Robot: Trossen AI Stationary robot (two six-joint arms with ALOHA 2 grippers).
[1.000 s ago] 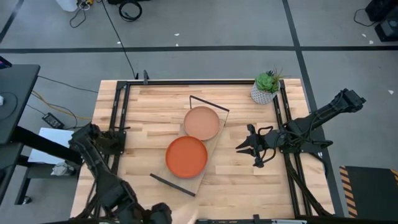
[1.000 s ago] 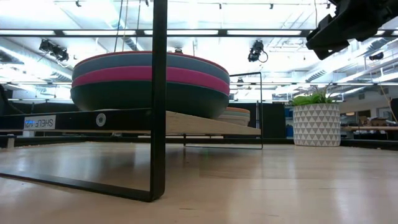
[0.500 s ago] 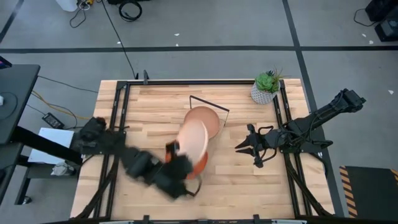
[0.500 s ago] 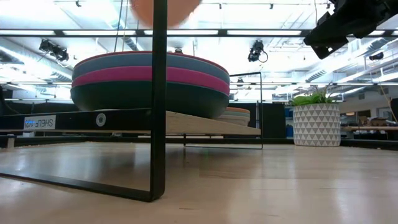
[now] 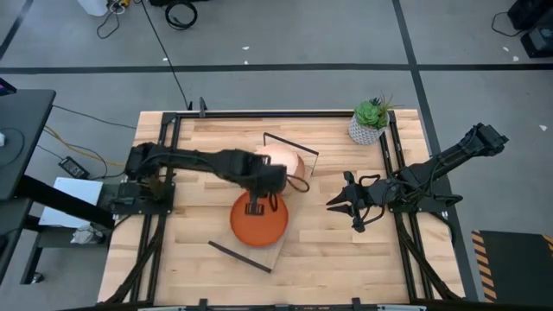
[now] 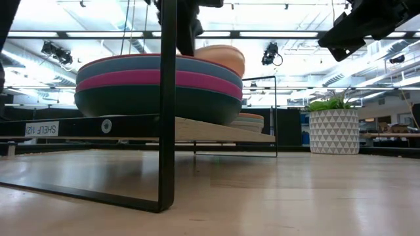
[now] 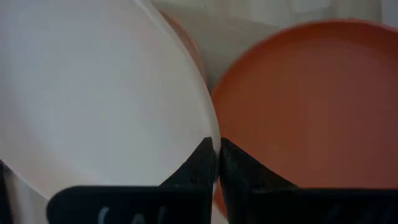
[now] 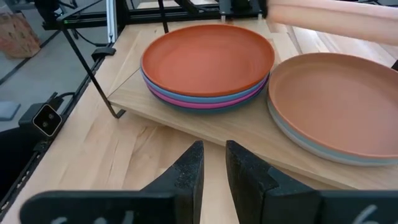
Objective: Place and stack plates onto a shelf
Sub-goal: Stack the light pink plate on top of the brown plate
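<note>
From above, the slatted light-wood desk (image 5: 207, 147) is seen carrying the long light-wood shelf board with black wire end frames (image 5: 294, 212), set at a slant, with the round matte orange-red plate (image 5: 259, 220) topping the stack at its nearer end and a tan plate (image 5: 294, 164) topping the stack at its farther end. The left gripper (image 5: 256, 206) is stretched across from the desk's left side to a spot above the shelf, between the two stacks, and a pale cream round plate (image 5: 278, 158) is partly visible beside its wrist, over the tan stack. The right gripper (image 5: 339, 204) is held above bare desk to the right of the shelf, well apart from the plates, near a small potted green plant in a white patterned pot (image 5: 370, 121). In the low view, the near stack is shown as dark teal, magenta and grey-blue layers under an orange-red rim (image 6: 157, 82), resting on the shelf board (image 6: 216, 131), and the pale plate (image 6: 223, 58) is held raised and tilted just above that stack's far edge. In the left wrist view, the dark fingers (image 7: 198, 163) are pressed nearly together, pinching the cream plate's rim, with the orange-red plate (image 7: 311, 106) lying below. In the right wrist view, that arm's two fingers (image 8: 189, 171) are seen with a narrow gap between them and nothing held, pointing toward the shelf and both stacks.
</note>
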